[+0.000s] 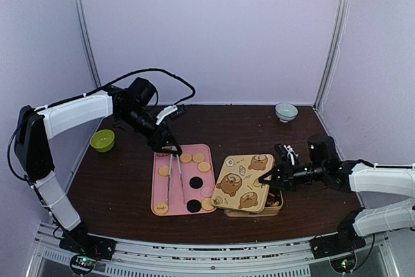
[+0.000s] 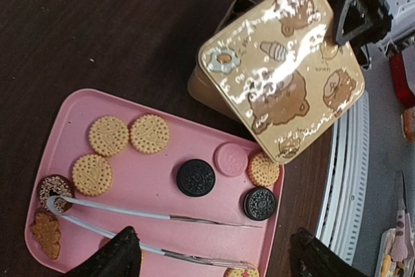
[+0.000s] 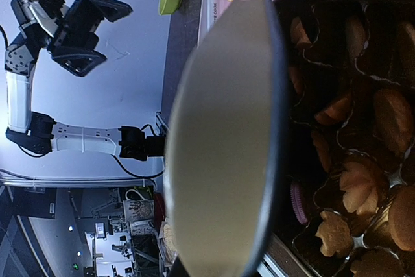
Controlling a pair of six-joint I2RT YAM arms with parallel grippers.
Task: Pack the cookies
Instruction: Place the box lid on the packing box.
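Observation:
Cookies lie on a pink tray (image 1: pixel 161 192): tan round ones (image 2: pixel 149 134), black discs (image 2: pixel 195 178) and a pink disc (image 2: pixel 231 159). Metal tongs (image 2: pixel 162 218) rest on the tray. My left gripper (image 1: pixel 166 144) hovers over the tray's far end, open and empty, with the tongs below between its fingers (image 2: pixel 120 254). My right gripper (image 1: pixel 267 178) is shut on the right edge of the bear-printed tin lid (image 1: pixel 243 180) and holds it tilted over the tin (image 1: pixel 275 202). The lid's pale underside (image 3: pixel 220 128) fills the middle of the right wrist view. Flower-shaped tan cookies (image 3: pixel 360 186) sit in the tin's cups.
A green bowl (image 1: pixel 102 140) stands at the table's left edge. A pale grey bowl (image 1: pixel 286 111) stands at the back right. The metal rail (image 1: pixel 214 261) runs along the front edge. Walls close in on both sides.

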